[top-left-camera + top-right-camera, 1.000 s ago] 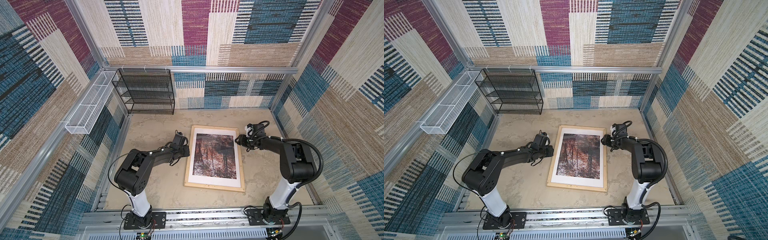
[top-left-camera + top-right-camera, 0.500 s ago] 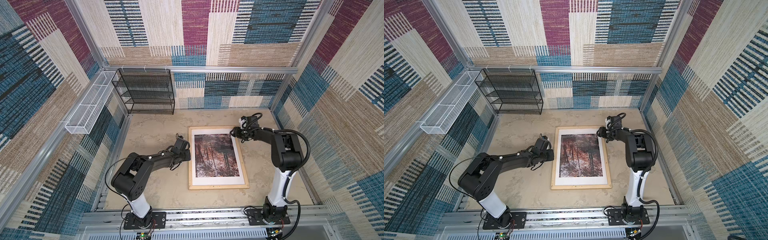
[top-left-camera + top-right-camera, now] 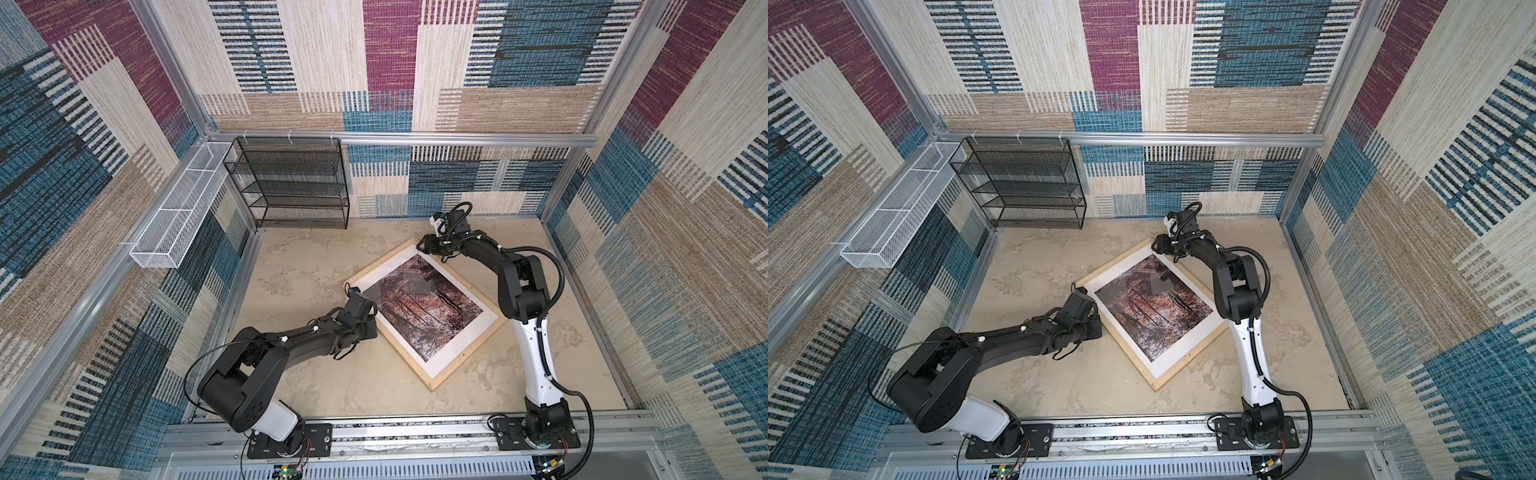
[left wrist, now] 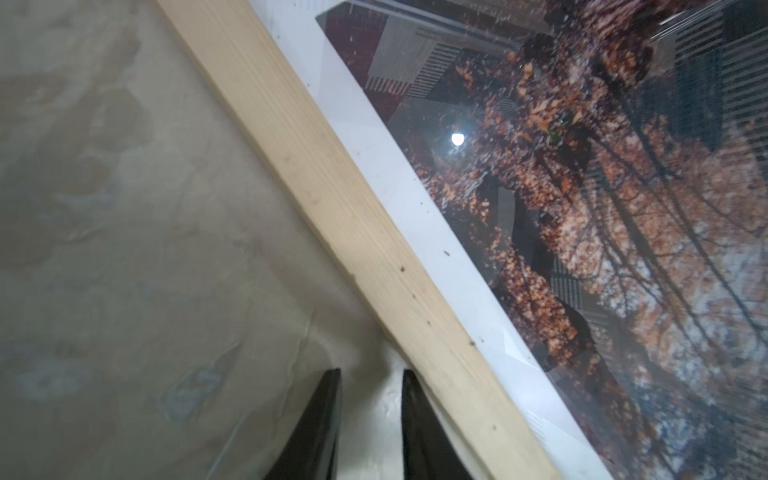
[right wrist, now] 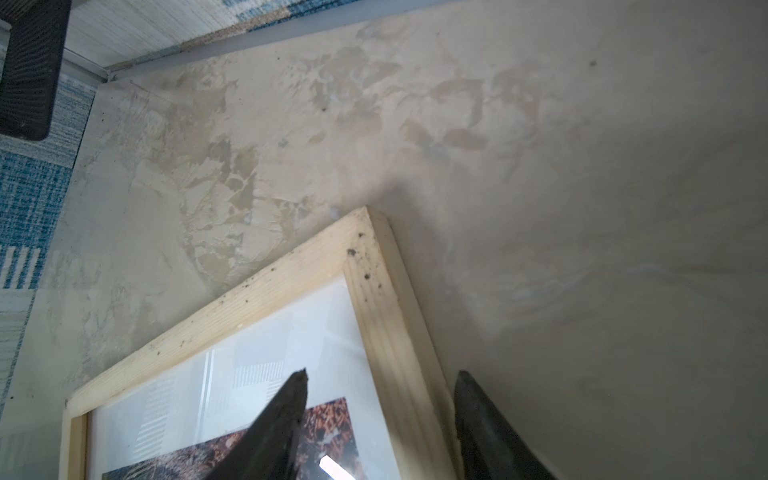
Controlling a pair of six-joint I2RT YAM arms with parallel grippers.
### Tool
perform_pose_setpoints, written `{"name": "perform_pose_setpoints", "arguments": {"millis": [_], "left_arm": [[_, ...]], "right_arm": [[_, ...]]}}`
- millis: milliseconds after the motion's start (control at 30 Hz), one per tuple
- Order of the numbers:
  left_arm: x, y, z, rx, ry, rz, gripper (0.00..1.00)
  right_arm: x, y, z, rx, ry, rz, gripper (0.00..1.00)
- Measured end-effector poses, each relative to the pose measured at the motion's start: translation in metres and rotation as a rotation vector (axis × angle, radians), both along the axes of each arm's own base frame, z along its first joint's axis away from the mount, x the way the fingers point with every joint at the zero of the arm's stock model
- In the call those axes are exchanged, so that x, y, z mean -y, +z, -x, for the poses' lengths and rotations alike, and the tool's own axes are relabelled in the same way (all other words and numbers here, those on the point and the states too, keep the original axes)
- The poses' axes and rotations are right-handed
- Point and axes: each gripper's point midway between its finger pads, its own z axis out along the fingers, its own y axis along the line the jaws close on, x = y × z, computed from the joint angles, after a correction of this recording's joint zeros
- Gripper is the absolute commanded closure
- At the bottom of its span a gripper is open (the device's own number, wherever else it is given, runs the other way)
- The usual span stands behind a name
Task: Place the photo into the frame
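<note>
Rotated anticlockwise since a second ago: frame (image 3: 467,355), formerly square to the table (image 3: 316,266), now long axis 10-to-4 o'clock. Left gripper (image 4: 370,376): at its 8 o'clock edge, fingers narrowly parted, empty, one touching wood. Photo (image 3: 424,307): inside frame, under pane (image 4: 374,166). Right gripper (image 5: 380,372): 12 o'clock corner, fingers half-spread astride the strip, unclamped. Risk: further shoving could swing frame into right arm (image 3: 519,291), or a fingertip scratches the pane.

Black arms (image 3: 307,345); white lower links (image 3: 536,357); looped black cables (image 3: 558,269).
</note>
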Motion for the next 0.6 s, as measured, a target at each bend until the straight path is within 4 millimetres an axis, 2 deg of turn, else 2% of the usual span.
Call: {"name": "perform_pose_setpoints", "arguments": {"millis": [67,167,333,467,500,600], "left_arm": [[-0.010,0.002,0.007,-0.017,0.022,-0.033,0.59],[-0.022,0.017,0.008,0.003,0.051,-0.071,0.53],[-0.024,0.058,-0.016,0.107,0.061,-0.106,0.45],[-0.018,0.080,-0.051,0.158,0.048,-0.120,0.43],[-0.015,0.082,-0.061,0.162,0.039,-0.128,0.43],[-0.008,0.086,-0.094,0.174,0.016,-0.154,0.42]], "right_arm": [[0.002,0.009,-0.001,0.012,0.002,0.004,0.39],[0.015,0.021,0.004,0.022,-0.019,0.028,0.37],[0.044,0.042,0.030,0.033,-0.069,0.051,0.35],[0.070,0.053,0.071,0.038,-0.116,0.066,0.26],[0.077,0.054,0.085,0.038,-0.131,0.070,0.23],[0.090,0.054,0.127,0.031,-0.154,0.075,0.20]]}}
